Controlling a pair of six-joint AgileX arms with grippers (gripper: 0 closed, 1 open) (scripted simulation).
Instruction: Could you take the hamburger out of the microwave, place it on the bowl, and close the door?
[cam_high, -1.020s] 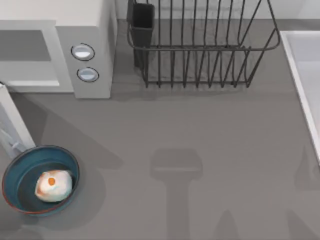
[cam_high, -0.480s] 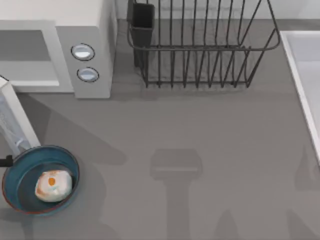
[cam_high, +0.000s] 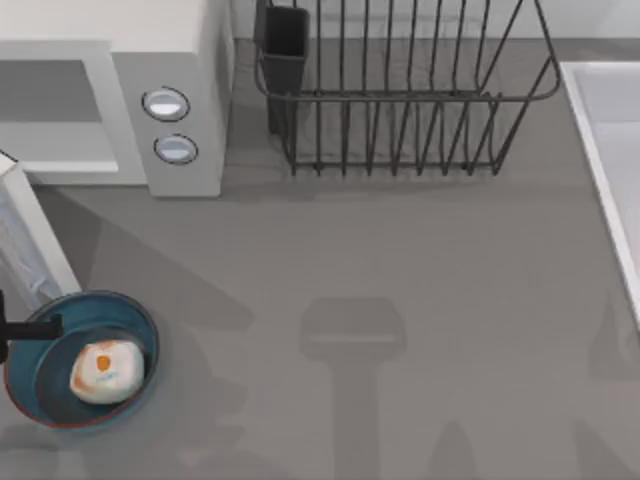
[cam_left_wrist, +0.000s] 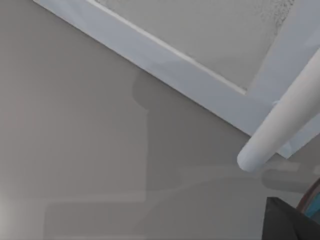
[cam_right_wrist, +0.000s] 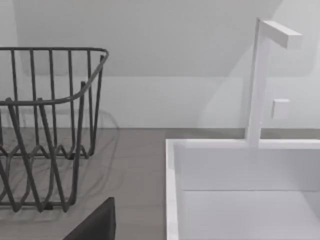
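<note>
The hamburger (cam_high: 106, 369) already lies inside the bowl (cam_high: 140, 325), which sits on the grey surface (cam_high: 400, 260) at about eight o'clock in the top view, just in front of the microwave (cam_high: 185, 60). So the taking out and the placing look done. What remains is the door (cam_high: 25, 235): it stands swung open at nine o'clock, angling out from the empty cavity toward the bowl's far rim.

The left claw (cam_high: 30, 328) reaches in from the top view's left edge at about eight o'clock, a dark finger lying across the bowl's left rim, just beside the free end of the door. Whether it is wide or narrow I cannot tell. In the left wrist view the door's inner panel and its pale bar handle (cam_left_wrist: 280, 120) sit close ahead, so I judge the arm is lined up low beside the door, ready to push it shut.

The right arm is parked off toward four o'clock, its wrist view facing the dish rack (cam_right_wrist: 45, 125) and the white sink (cam_right_wrist: 240, 190); I cannot tell that claw's state either.
</note>
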